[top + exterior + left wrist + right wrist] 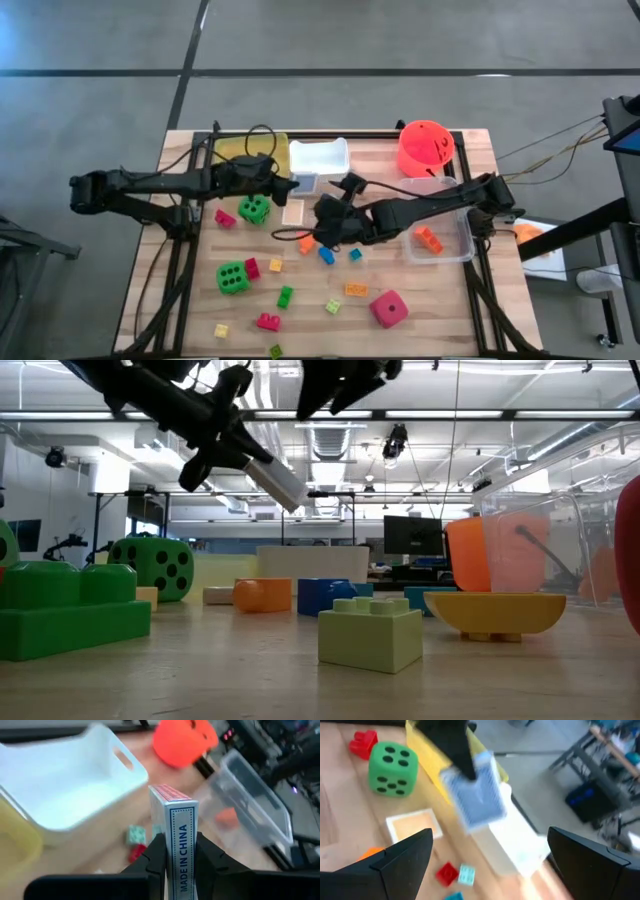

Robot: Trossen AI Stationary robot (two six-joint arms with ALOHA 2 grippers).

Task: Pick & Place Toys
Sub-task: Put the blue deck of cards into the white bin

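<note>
Clearly, the left jaws (pixel 174 862) are closed on a small card box (pixel 175 827), a thin flat pack with blue and white printing, and they hold it in the air above the counter (pixel 440 310), near the back edge and next to the white tray (pixel 320 157). In the left wrist view the two fingers (pixel 155 857) press on the broad faces of the pack, low on its end, and most of it stands out free beyond them. I judge the pack to be light and fairly stiff, but its cardboard surface is smooth, so it may slide or turn between the fingers if the arm moves fast. A hold nearer to the middle of the broad faces would be safer than one at the end.

The right jaws (pixel 490 860) are wide open and hold nothing; they hover over the middle of the counter, facing the pack. A flat square piece (pixel 292 212) lies on the counter just in front of the white tray. It is low, but thick enough to pinch by its sides from above. The green die (pixel 254 209) near it looks light and firm, and it is easy to take by two opposite faces.
</note>
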